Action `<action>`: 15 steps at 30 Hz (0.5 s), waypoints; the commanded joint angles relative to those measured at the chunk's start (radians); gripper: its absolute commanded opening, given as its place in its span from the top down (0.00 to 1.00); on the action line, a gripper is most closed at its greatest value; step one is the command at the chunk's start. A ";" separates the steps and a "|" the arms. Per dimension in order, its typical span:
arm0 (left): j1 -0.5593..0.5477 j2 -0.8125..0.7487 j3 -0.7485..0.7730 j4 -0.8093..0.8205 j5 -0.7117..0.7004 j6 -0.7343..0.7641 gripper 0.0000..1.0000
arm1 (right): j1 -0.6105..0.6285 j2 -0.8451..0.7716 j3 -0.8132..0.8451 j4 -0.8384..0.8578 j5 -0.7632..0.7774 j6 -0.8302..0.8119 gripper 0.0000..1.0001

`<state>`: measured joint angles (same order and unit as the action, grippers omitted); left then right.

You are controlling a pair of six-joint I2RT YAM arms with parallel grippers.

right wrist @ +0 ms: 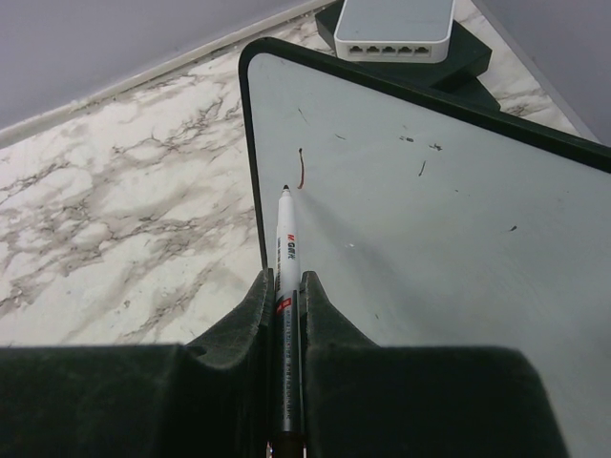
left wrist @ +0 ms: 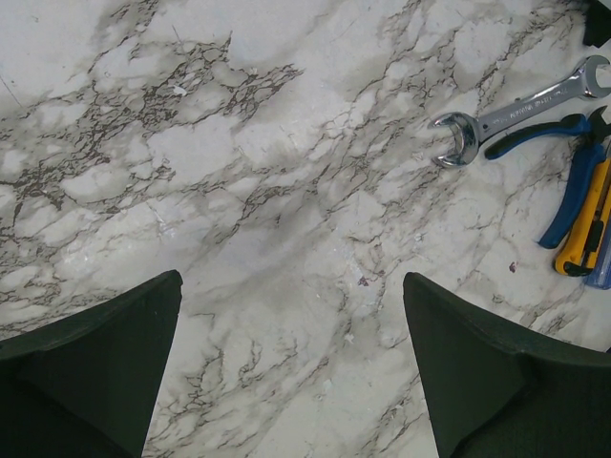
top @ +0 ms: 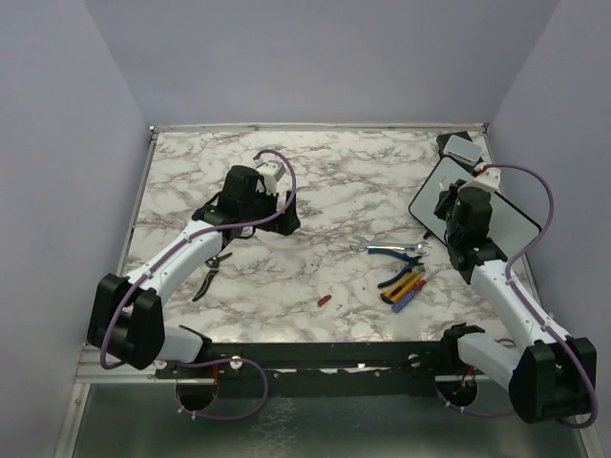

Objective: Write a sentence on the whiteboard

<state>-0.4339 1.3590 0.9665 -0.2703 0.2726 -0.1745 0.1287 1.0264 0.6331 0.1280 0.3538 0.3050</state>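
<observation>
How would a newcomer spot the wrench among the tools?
On the white marble-pattern table, look right of centre at the cluster of hand tools just left of the black-framed white whiteboard. The silver metal open-ended wrench lies at the cluster's far edge, beside the blue-handled pliers. It alone is bare shiny steel; its neighbours all have coloured handles.

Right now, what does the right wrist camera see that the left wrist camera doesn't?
Only the right wrist view shows the whiteboard with a short red stroke on it, the marker pinched in the right gripper and pointing at the board, and a grey-white block behind. Only the left wrist view shows the wrench, the blue-handled pliers and a yellow-handled tool, past the open left gripper. Both show the marble table.
</observation>
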 commanded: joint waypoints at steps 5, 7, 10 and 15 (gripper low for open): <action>-0.002 -0.026 -0.011 0.017 0.022 0.009 0.01 | -0.008 0.000 0.008 0.043 0.060 -0.017 1.00; -0.002 -0.025 -0.011 0.017 0.023 0.009 0.01 | -0.008 0.001 0.006 0.048 0.066 -0.019 1.00; -0.002 -0.024 -0.011 0.017 0.023 0.008 0.01 | -0.008 0.007 0.007 0.046 0.079 -0.017 1.00; -0.002 -0.026 -0.011 0.017 0.023 0.008 0.01 | -0.008 0.004 0.002 0.044 0.099 -0.017 1.00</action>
<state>-0.4339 1.3590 0.9665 -0.2703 0.2729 -0.1745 0.1287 1.0283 0.6331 0.1455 0.4053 0.2958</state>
